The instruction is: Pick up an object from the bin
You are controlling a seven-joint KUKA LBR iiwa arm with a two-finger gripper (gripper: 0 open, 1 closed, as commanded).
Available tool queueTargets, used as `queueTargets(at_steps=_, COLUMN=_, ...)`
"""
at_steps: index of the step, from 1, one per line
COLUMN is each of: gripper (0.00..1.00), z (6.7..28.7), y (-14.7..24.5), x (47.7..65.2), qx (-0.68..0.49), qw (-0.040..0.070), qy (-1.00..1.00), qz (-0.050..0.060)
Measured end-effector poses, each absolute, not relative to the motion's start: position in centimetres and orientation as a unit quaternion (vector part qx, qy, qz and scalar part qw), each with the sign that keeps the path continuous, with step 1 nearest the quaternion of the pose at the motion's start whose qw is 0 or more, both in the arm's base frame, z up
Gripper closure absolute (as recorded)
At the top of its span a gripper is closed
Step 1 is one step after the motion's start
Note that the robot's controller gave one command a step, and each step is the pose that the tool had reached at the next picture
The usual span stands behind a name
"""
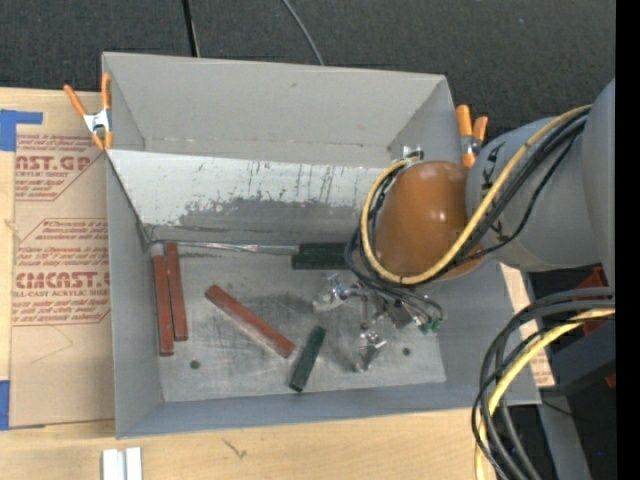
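The bin (130, 368) is grey, the sticks (163, 313) red-brown, one bar (307, 358) dark green, the arm's cover (420, 218) orange-brown.

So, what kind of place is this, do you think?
Probably a robotics lab set up for grasping trials: a cabled robot arm, its end effector inside a grey metal bin of loose red-brown sticks and a dark green stick.

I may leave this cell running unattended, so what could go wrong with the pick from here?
1. The gripper sits low beside the dark bar near the front, not over it; a grasp here may catch nothing.
2. That bar lies flat on the bin floor; a sideways touch could shove it against the slanted red-brown bar rather than lift it.
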State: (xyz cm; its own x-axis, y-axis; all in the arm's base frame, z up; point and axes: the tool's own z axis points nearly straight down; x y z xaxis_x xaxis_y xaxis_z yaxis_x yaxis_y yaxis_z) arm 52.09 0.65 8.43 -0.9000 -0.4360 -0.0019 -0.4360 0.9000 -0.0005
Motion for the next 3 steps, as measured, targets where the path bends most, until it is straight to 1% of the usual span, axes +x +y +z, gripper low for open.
queueTargets(at_steps=1, gripper=1.0, z=7.8, y=6.7, x=53.5, qx=-0.384, qw=0.014, qy=0.923, qz=-0.002)
queueTargets(at_steps=2, gripper=1.0, z=7.8, y=6.7, x=53.5, qx=-0.384, qw=0.014, qy=0.923, qz=-0.002)
queueTargets(at_steps=3, gripper=1.0, z=28.7, y=5.1, x=57.0, qx=-0.418, qw=0.002, qy=0.909, qz=0.0)
